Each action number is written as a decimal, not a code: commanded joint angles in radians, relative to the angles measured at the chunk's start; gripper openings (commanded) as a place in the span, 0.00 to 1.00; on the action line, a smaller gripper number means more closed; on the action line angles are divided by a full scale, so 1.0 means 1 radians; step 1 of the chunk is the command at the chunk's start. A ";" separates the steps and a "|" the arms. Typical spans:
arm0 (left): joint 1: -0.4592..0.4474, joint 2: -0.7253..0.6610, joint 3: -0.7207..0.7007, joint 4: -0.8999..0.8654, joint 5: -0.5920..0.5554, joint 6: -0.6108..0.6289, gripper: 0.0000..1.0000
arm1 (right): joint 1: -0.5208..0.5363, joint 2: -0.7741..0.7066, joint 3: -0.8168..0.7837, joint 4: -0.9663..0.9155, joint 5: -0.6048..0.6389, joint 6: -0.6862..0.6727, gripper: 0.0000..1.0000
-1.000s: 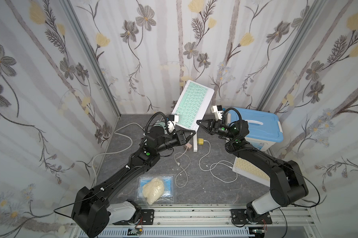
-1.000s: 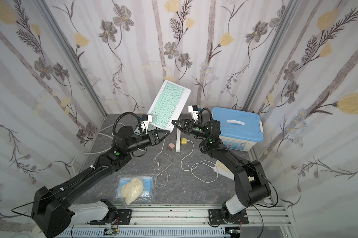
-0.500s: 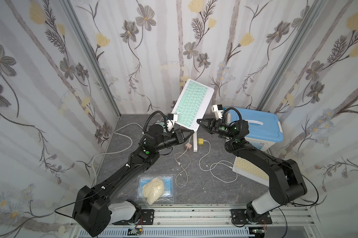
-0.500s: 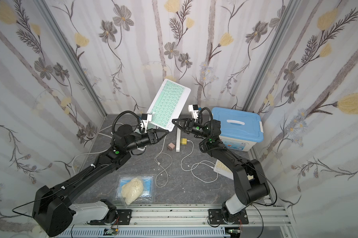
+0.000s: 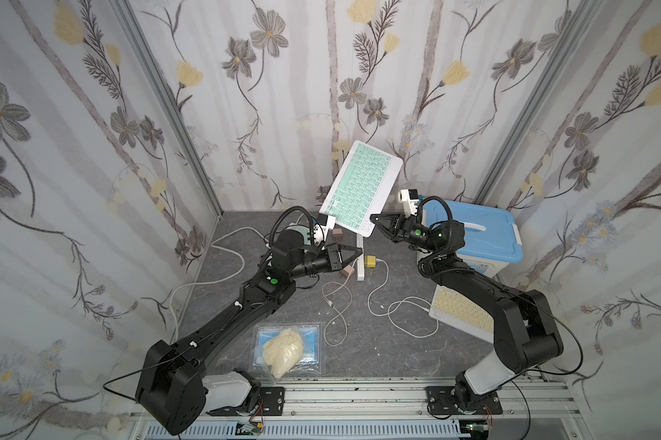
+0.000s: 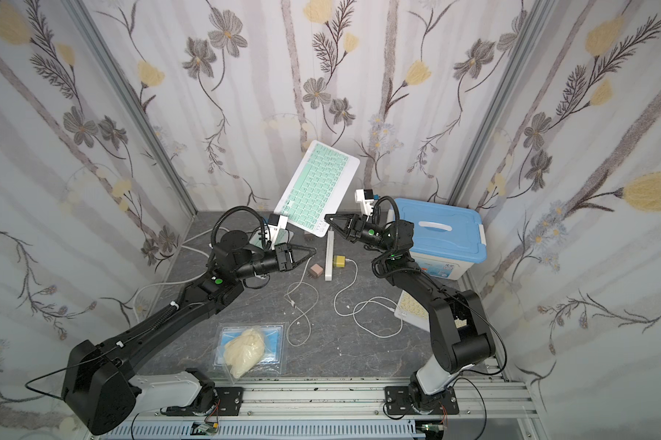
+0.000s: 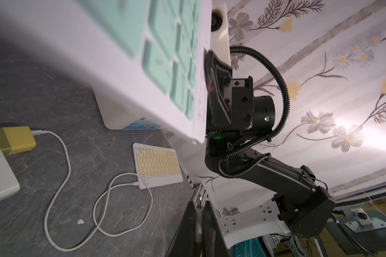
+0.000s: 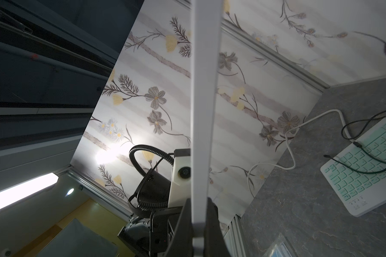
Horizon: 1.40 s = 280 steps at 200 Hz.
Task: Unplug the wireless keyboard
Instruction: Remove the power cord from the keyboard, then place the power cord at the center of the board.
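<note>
We are holding the mint keyboard [image 5: 360,188] up off the grey tabletop [image 5: 378,354] with the right gripper [image 5: 372,218], and it is standing tilted on end in front of the back wall. The jaws are clamping its lower edge, and in the right wrist view the keyboard's white rim is running straight up out of them. The keyboard is sitting about where it was a second ago, perhaps a touch higher.

The change is showing in the left gripper [image 5: 359,252]. A second ago its fingers were standing apart just under the keyboard's lower edge. Now they are pressing together in nearly the same spot, just below the keyboard's bottom corner and over the white power strip [image 5: 360,272].

In the left wrist view a small metal plug [image 7: 199,203] is showing pinched between the fingers [image 7: 212,224], apart from the keyboard above it. In both top views a thin white cable [image 5: 350,303] is rising from the tabletop towards those fingertips.

The yellow keyboard [image 5: 460,312] and the blue-lidded box [image 5: 477,228] are lying where they were.
</note>
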 commanded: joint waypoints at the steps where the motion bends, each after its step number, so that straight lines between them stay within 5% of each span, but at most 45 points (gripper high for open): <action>1: 0.023 -0.006 0.003 -0.051 0.071 0.036 0.00 | -0.002 -0.003 0.005 0.069 0.064 -0.010 0.00; 64: 0.046 -0.033 0.052 -0.114 0.063 0.082 0.00 | 0.003 -0.019 -0.010 0.028 0.088 -0.064 0.00; 113: 0.127 -0.147 -0.018 -0.315 -0.281 0.157 0.00 | -0.038 -0.117 -0.043 -0.196 0.104 -0.252 0.00; 154: 0.242 -0.208 -0.174 -0.252 -0.386 0.052 0.00 | -0.097 -0.205 -0.115 -0.272 0.132 -0.319 0.00; 181: 0.239 -0.158 -0.243 -0.228 -0.412 0.013 0.00 | -0.104 -0.236 -0.123 -0.357 0.143 -0.396 0.00; 221: 0.245 -0.108 -0.296 -0.347 -0.620 0.000 0.00 | -0.099 -0.263 -0.164 -0.431 0.119 -0.477 0.00; 280: 0.187 0.170 -0.321 -0.083 -0.530 -0.125 0.10 | -0.092 -0.292 -0.192 -0.577 0.116 -0.621 0.00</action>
